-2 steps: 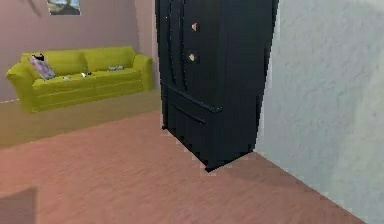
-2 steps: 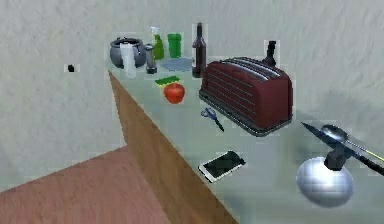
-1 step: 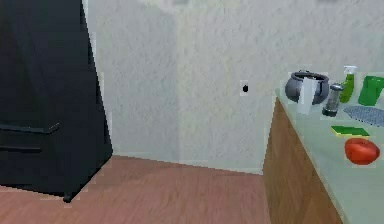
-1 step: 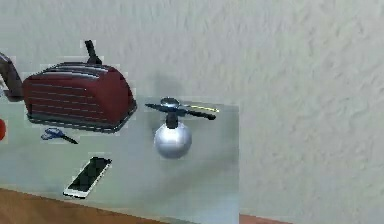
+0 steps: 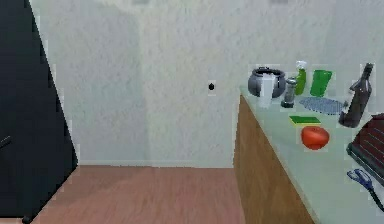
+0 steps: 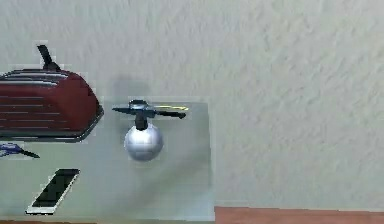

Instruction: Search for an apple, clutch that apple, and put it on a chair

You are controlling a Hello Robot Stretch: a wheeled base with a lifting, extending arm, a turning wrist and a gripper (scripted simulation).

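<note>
We see the apple near the worktop's front edge. It looks firm, smooth and light, so we'd grip across its middle. We cannot tell the gripper's state.

Home kitchen, pale-topped wooden counter, grey pot, dark bottle, dark red toaster

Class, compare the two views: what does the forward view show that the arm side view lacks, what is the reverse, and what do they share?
Forward view's own: a red apple, a green cup, a dark bottle and a dark door. Arm side view's own: a flat phone and a silver ball-shaped thing. Shared: the dark red toaster and the pale countertop.
</note>
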